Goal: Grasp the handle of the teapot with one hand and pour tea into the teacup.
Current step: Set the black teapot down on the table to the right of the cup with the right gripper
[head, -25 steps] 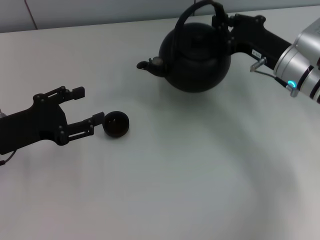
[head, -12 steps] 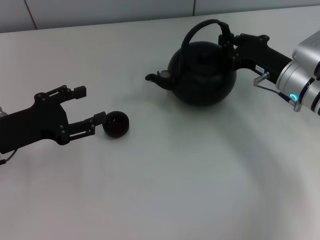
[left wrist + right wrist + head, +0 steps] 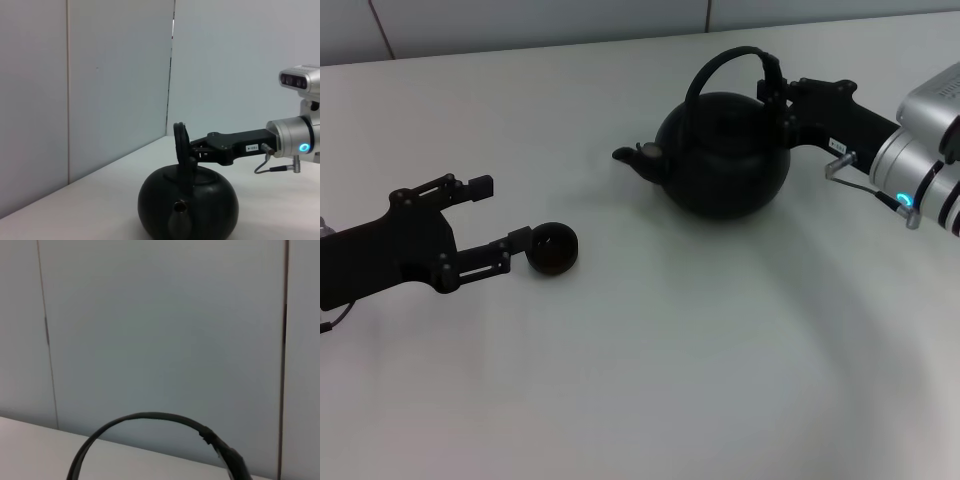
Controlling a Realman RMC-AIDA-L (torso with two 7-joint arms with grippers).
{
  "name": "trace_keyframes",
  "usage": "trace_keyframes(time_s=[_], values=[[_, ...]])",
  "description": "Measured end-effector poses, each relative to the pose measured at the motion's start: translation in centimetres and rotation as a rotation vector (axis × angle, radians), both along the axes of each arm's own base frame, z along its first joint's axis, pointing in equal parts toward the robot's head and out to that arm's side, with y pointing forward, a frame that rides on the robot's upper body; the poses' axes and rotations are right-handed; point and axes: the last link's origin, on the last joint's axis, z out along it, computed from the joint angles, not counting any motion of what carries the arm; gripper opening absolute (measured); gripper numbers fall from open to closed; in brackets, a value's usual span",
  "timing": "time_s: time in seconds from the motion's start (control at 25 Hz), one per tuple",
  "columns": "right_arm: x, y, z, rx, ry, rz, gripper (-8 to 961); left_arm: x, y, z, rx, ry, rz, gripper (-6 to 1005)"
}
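The round matte-black teapot (image 3: 725, 155) sits level at the back right of the table, its spout (image 3: 630, 157) pointing left toward the cup. My right gripper (image 3: 777, 90) is shut on the right side of the arched handle (image 3: 720, 58). In the left wrist view the teapot (image 3: 187, 205) faces the camera spout-first, and the right gripper (image 3: 192, 150) clamps the handle (image 3: 180, 145) edge-on. The right wrist view shows only the handle (image 3: 145, 417) arc. The small dark teacup (image 3: 552, 248) stands at the left. My left gripper (image 3: 500, 213) is open, one fingertip (image 3: 517, 238) close beside the cup.
The white table (image 3: 670, 350) stretches across the front and middle. A grey panelled wall (image 3: 115, 75) stands behind the table's far edge. The silver right forearm (image 3: 920, 165) reaches in from the right edge.
The teapot, held by the right gripper, has moved right and lower and come from a slight tilt to level. The left gripper and the teacup have stayed in place.
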Motion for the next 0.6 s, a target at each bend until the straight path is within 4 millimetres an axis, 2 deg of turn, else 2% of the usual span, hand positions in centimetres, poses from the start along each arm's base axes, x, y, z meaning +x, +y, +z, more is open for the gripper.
trace_keyframes(time_s=[0.36,0.6], values=[[-0.02,0.18,-0.01,-0.003,-0.010,-0.003,83,0.10,0.03,-0.02,-0.003,-0.001,-0.005,798],[-0.52,0.03,-0.15,-0.013,-0.015,0.036,124,0.15,0.08,-0.02,-0.003,0.000,-0.006,797]])
